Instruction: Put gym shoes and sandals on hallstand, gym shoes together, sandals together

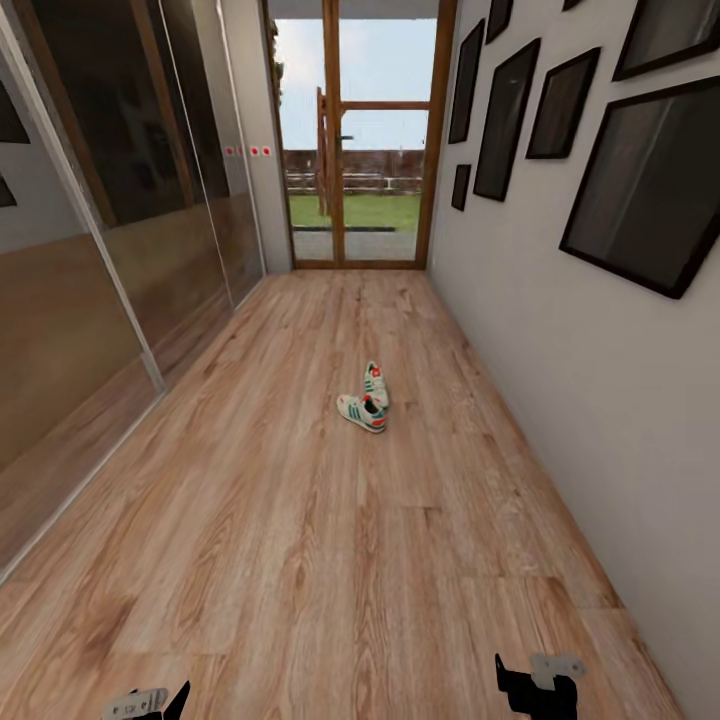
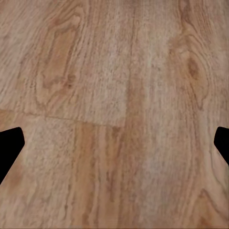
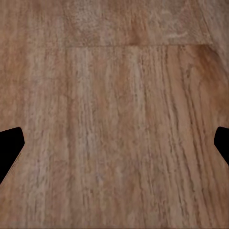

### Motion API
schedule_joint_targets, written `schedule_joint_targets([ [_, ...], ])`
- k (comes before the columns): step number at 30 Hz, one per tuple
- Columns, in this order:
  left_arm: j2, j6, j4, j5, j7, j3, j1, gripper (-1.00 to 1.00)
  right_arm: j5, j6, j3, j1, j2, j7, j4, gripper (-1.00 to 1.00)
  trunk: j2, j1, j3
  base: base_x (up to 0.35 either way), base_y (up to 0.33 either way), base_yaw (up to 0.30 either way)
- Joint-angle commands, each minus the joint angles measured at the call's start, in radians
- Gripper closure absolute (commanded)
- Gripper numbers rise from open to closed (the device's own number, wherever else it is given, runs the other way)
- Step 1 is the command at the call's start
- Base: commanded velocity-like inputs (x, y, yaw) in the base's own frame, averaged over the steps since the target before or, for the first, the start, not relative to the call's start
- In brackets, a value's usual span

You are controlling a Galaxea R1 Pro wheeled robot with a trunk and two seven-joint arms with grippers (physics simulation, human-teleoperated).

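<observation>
Lying mid-corridor, gym shoes [image 1: 365,400]; pincer details cropped at frame edge.

No word, number, brand or sign can be read anywhere: the red tongue labels on the two gym shoes [image 1: 365,400] are too small to make out, and the dark picture frames [image 1: 648,180] along the wall show nothing legible.

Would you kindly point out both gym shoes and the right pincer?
Nearer gym shoe [image 1: 361,412]: head view, green-striped side.
Farther gym shoe [image 1: 376,384]: head view, laced top.
Right pincer [image 1: 537,690]: head view, black body.
</observation>
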Motion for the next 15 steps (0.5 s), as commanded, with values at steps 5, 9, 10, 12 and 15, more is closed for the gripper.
schedule_joint_targets([
  [5, 0.0, 0.0, 0.001, 0.011, -0.01, 0.001, -0.001, -1.0, 0.007, -0.003, -0.006, -0.001, 0.001, -0.002, 0.001, -1.0, 0.0, 0.0, -0.001, 0.337, -0.026, 0.0],
  [9, 0.0, 0.0, 0.001, 0.011, -0.01, 0.001, -0.001, -1.0, 0.007, -0.003, -0.005, -0.001, 0.002, 0.0, 0.001, -1.0, 0.0, 0.0, -0.001, 0.338, -0.005, 0.0],
  [10, 0.0, 0.0, 0.001, 0.012, -0.01, 0.001, -0.001, -1.0, 0.007, -0.003, -0.005, -0.001, 0.002, 0.0, 0.001, -1.0, 0.0, 0.0, -0.001, 0.338, -0.002, 0.0],
  [12, 0.0, 0.0, 0.001, 0.011, -0.01, 0.001, -0.001, -1.0, 0.007, -0.003, -0.005, -0.001, 0.004, 0.0, 0.0, -1.0, 0.0, 0.0, -0.001, 0.338, -0.001, 0.0],
  [15, 0.0, 0.0, 0.001, 0.011, -0.01, 0.001, -0.001, -1.0, 0.007, -0.003, -0.005, -0.001, 0.005, 0.0, 0.0, -1.0, 0.0, 0.0, -0.001, 0.338, 0.0, 0.008],
])
